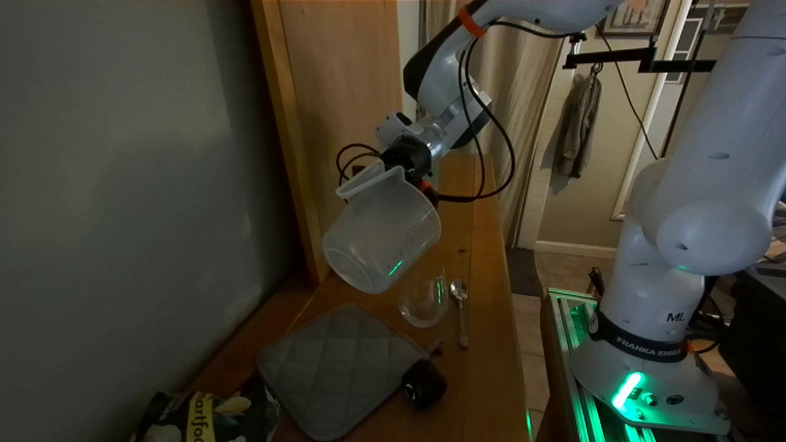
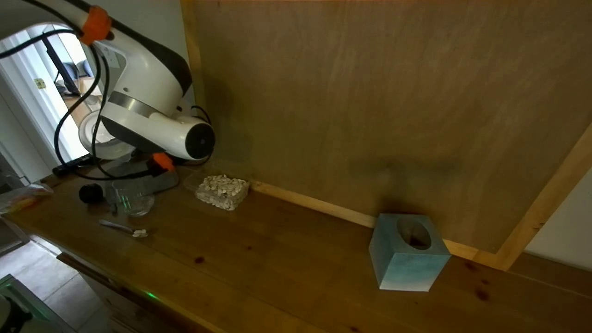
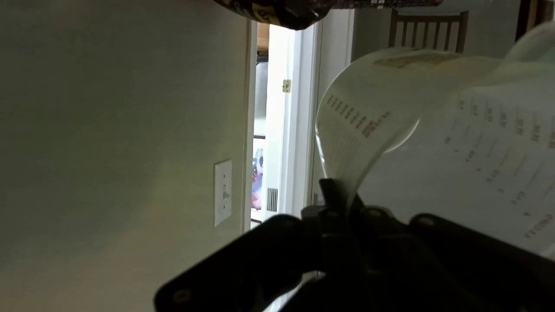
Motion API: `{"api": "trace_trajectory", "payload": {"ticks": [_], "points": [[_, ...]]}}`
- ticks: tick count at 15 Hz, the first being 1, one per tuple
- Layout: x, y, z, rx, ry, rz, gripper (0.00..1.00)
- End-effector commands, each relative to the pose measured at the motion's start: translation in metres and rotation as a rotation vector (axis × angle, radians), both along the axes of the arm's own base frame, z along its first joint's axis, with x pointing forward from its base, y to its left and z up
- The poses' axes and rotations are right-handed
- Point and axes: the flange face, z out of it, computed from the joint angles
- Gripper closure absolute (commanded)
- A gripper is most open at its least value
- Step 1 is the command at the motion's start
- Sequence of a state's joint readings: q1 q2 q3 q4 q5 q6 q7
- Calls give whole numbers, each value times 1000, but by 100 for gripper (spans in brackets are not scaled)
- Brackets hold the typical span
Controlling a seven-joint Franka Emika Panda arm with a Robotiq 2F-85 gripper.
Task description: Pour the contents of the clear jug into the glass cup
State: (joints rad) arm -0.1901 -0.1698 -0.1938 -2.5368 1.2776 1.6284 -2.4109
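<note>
Tool clamps the tilted clear jug at eleven o'clock from the glass cup in an exterior view, presumably to line up pouring.

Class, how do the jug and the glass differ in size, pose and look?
Size: the jug is far larger than the glass.
Pose: the jug is tilted in mid-air; the glass stands upright on the table.
Look: the jug is cloudy, the glass clear.
Shared: both let light through.

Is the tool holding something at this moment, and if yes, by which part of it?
The tool holds the clear jug, tilted, pinched at its rim.
</note>
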Motion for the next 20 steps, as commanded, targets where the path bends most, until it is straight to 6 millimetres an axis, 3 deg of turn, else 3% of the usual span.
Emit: {"api": "trace_trajectory", "payload": {"ticks": [1,9,20], "points": [[0,4,4,-33,34,-34,99],[0,15,6,-114,117,-54,99],[15,66,18,-465,265,-70,99]]}}
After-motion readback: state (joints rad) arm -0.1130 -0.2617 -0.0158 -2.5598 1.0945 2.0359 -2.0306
